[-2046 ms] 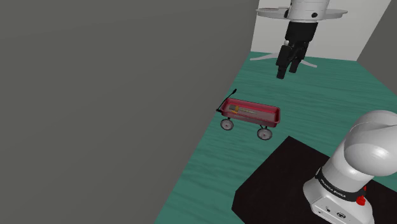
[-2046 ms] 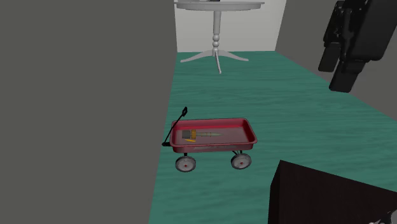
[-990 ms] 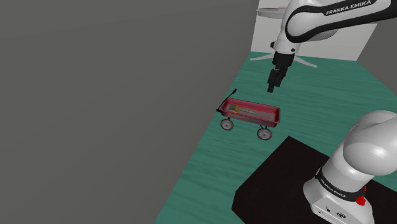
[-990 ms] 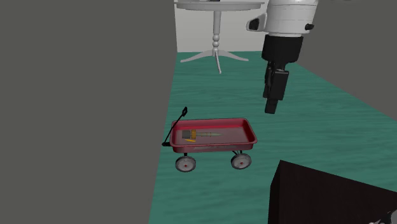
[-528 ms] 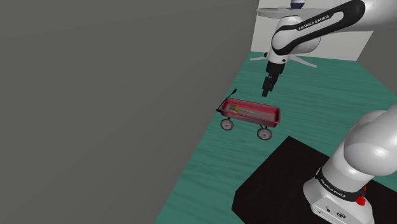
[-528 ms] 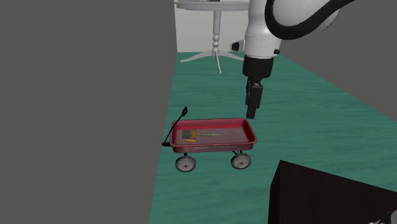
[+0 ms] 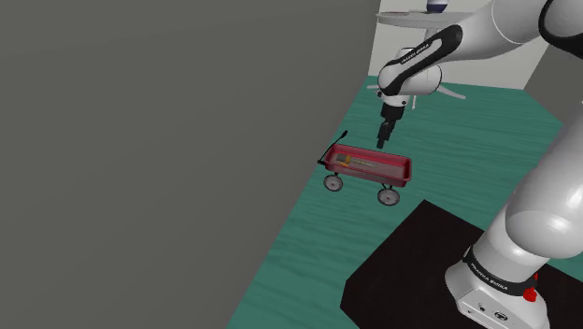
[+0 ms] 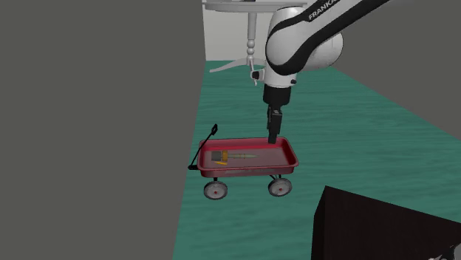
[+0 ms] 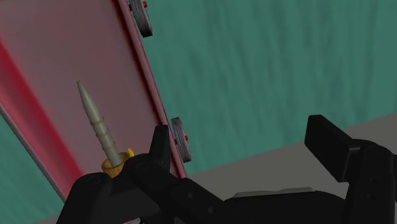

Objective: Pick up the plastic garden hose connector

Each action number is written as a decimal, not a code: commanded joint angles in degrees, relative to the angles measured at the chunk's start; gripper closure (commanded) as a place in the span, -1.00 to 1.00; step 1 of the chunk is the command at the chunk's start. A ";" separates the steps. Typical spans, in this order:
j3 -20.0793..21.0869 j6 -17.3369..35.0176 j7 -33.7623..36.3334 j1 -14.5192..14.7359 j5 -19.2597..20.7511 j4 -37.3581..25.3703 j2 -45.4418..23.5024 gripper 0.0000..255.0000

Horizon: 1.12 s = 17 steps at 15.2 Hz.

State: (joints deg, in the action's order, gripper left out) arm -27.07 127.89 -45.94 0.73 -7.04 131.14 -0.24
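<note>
The arm (image 7: 422, 59) is stretching far forward, its end effector (image 8: 272, 137) pointing straight down, fingers (image 9: 327, 141) standing apart

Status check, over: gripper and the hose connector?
Gripper open, over red wagon rim. Hose connector lying in the wagon bed, not held. Nothing between them.

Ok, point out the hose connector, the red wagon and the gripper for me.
hose connector (image 9: 98, 124), wrist view, on its grey tapered stem.
red wagon (image 8: 247, 172), second exterior view, on its near side wall.
gripper (image 8: 272, 138), second exterior view, between its open fingertips.
</note>
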 commanded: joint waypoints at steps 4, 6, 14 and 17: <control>0.21 2.36 -10.46 -2.21 -8.41 -7.79 -12.72 -1.00; 1.22 2.61 -13.92 -3.90 -11.31 -11.60 -17.72 -1.00; 6.26 1.14 -22.87 -11.41 -18.24 -30.08 -36.81 -1.00; 7.98 -0.39 -24.53 -14.07 -19.23 -38.68 -44.06 -1.00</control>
State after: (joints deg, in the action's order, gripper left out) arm -19.65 128.28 -69.87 -12.31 -25.99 95.79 -41.72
